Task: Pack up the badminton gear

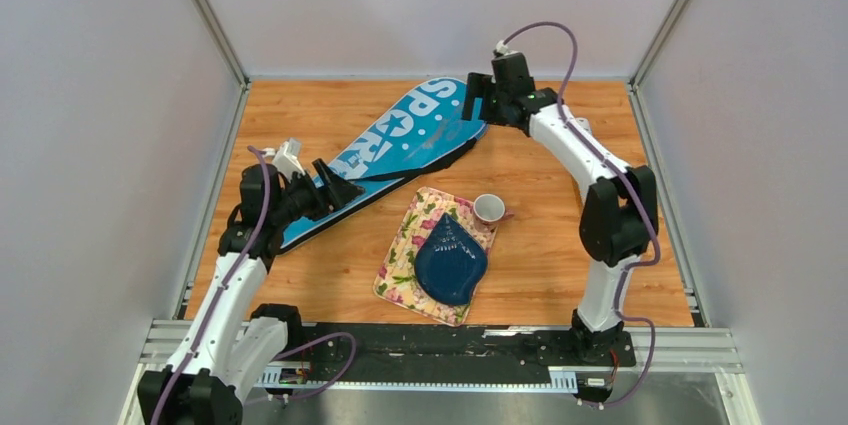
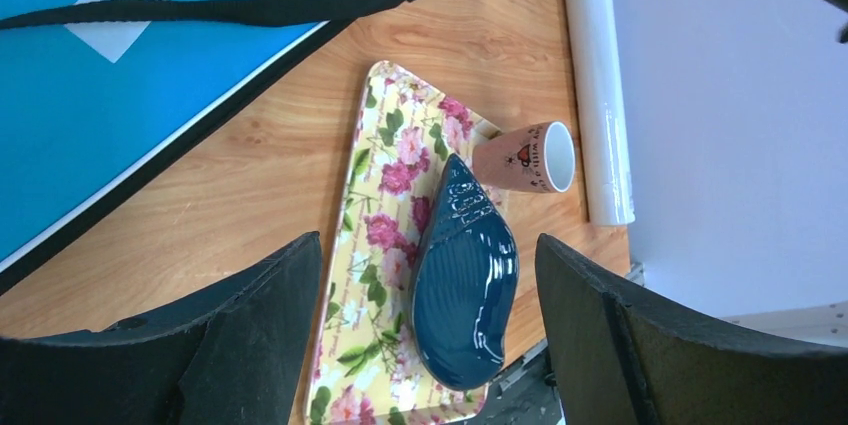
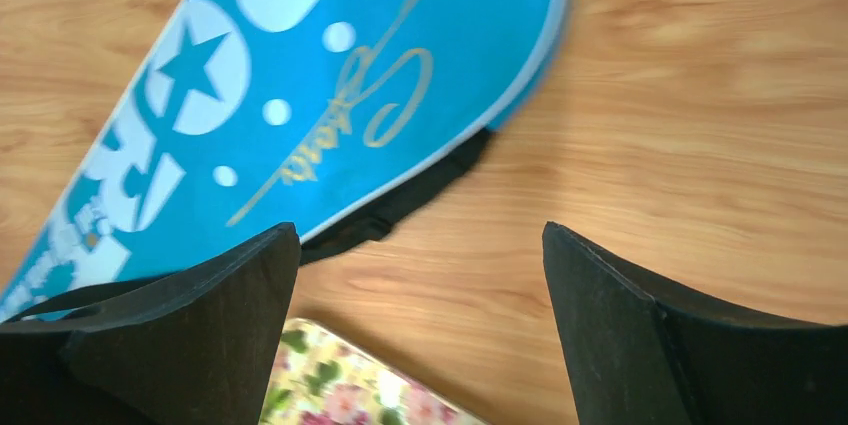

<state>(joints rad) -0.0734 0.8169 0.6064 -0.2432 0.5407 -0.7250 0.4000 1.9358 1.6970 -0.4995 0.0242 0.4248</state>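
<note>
Blue plate [image 1: 452, 263] by the table's [image 1: 540, 275] near edge; SPORT bag [image 1: 400, 140] diagonal behind it, left gripper [image 1: 345, 190] and right gripper [image 1: 474, 103] at its two ends, jaws apart, holding nothing.

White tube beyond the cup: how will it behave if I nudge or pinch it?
It will probably roll when nudged: the white tube is a round cylinder lying on its side on the table. Its surface looks smooth, so a pinch may slip. It looks straight and stiff, not floppy, and is likely light if hollow, but its contents cannot be seen.
</note>
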